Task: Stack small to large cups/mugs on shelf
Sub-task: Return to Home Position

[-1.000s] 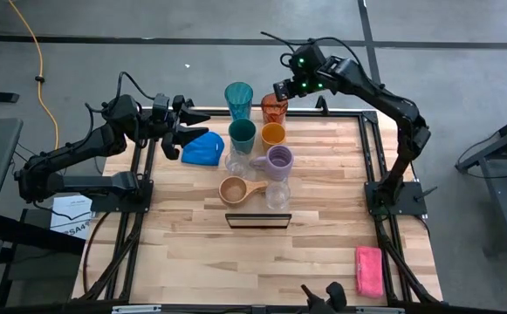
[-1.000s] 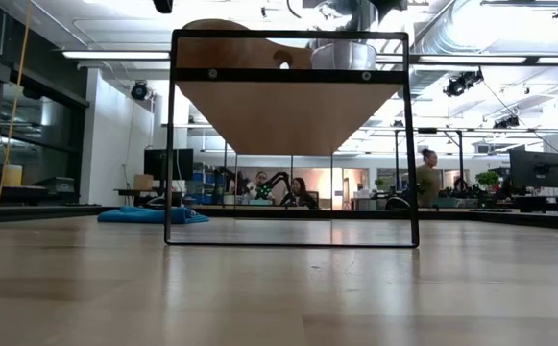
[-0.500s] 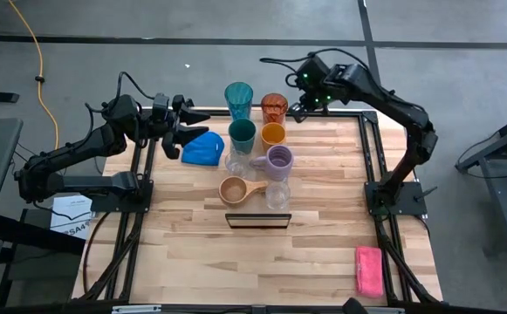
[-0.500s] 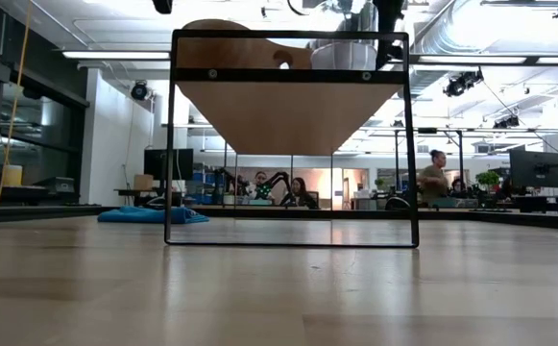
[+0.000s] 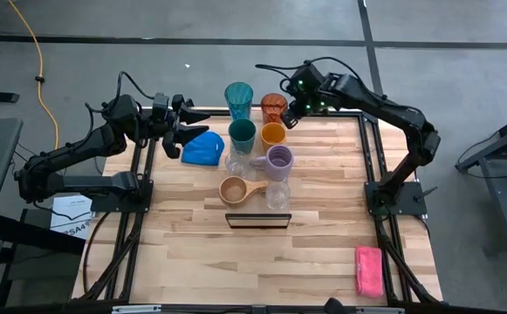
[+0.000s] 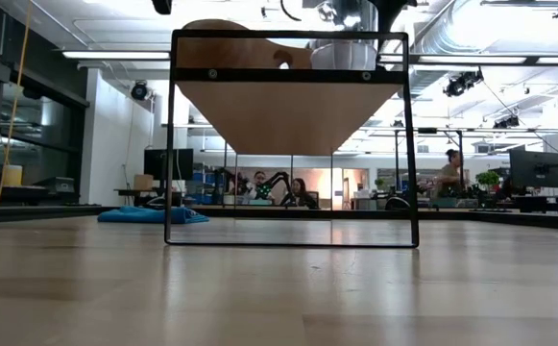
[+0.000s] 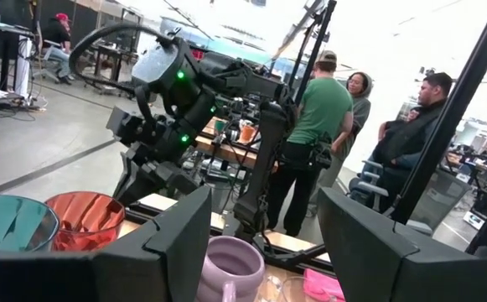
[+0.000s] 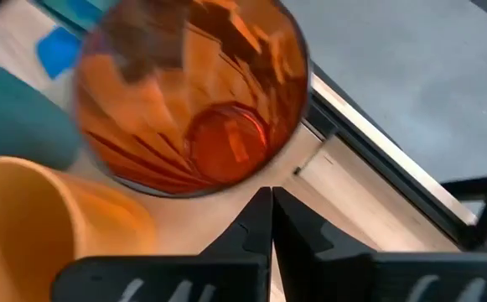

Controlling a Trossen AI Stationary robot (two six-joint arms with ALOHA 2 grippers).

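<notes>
Open robotics lab: monitors (image 6: 535, 169), ceiling ducts (image 6: 456, 38), seated people (image 6: 298, 190).

teal tumbler (image 5: 238, 96), possibly ribbed red cup (image 5: 274, 106)

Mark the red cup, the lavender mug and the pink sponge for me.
red cup (image 5: 274, 105), high view, on the inside seen through its open mouth.
lavender mug (image 5: 280, 158), high view, on its open mouth, not the handle.
pink sponge (image 5: 368, 270), high view, on the middle of its top face.
</notes>
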